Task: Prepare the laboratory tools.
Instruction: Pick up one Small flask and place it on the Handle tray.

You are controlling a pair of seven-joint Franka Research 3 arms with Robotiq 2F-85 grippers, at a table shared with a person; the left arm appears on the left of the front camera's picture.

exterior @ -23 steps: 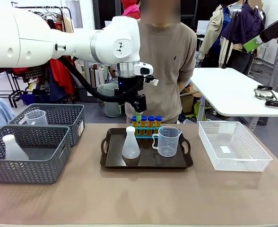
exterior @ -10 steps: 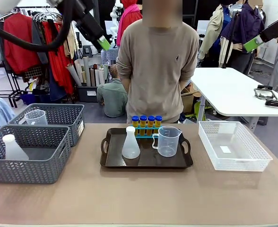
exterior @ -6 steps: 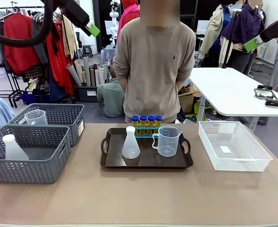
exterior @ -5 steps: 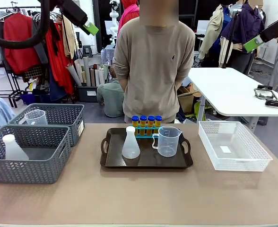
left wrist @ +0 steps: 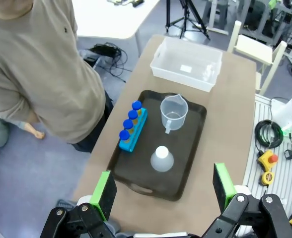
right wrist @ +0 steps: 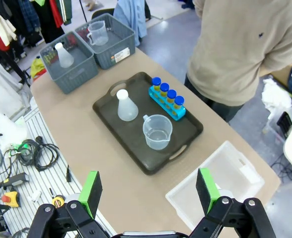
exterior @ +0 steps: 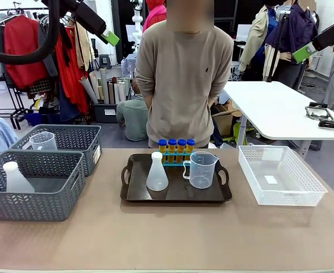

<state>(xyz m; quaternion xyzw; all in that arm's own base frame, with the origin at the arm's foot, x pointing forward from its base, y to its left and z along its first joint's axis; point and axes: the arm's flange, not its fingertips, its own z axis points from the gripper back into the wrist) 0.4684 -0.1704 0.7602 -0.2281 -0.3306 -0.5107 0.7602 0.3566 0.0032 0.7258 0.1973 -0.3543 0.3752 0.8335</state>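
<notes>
**Some lab tools sitting on the tray, both claws hanging up high**

While both arms are hovering well above the table (exterior: pixel 155 244), the left claw (left wrist: pixel 162 191) and right claw (right wrist: pixel 147 191) are gaping wide, holding nothing. Some tools are sitting on the brown tray (exterior: pixel 134 196): conical flask (exterior: pixel 157 172) at its left, measuring beaker (exterior: pixel 201 169) at its right, rack (exterior: pixel 175 159) with four test tubes (exterior: pixel 176 147) along its far edge. I'm guessing they're light, slick plastic; the beaker's handle and the flask's neck look grabbable. Open table is lying near-side of the tray; baskets (exterior: pixel 33 185) are crowding both sides.
</notes>
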